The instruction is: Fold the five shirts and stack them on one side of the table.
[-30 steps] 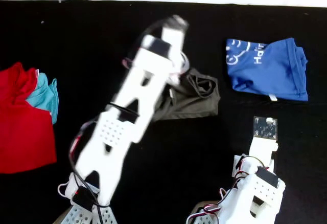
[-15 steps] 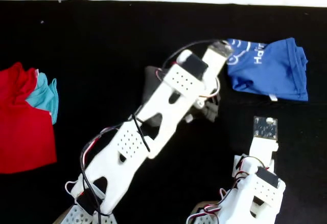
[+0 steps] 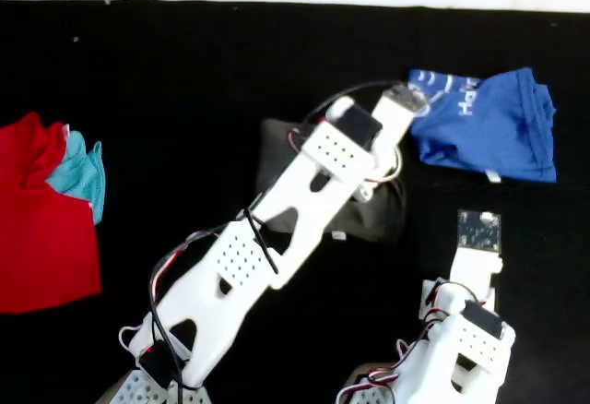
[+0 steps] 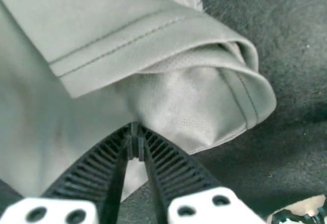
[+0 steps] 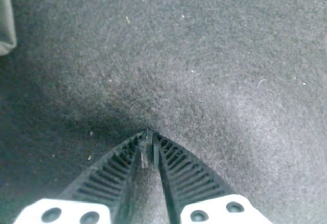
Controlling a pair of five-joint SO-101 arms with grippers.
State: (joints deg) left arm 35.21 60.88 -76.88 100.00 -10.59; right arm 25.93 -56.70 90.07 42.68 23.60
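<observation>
Your left gripper [image 4: 134, 141], jaws pressed together and seemingly nipping the grey shirt [image 4: 102, 40] on its side toward the blue shirt [image 3: 489, 127], is nearer; the right gripper [image 5: 148, 150] sits closed, well apart.

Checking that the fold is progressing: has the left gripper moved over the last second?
Yes. In the high view the left gripper, shut on the grey shirt, swung right and toward the front, still short of the blue shirt.
</observation>
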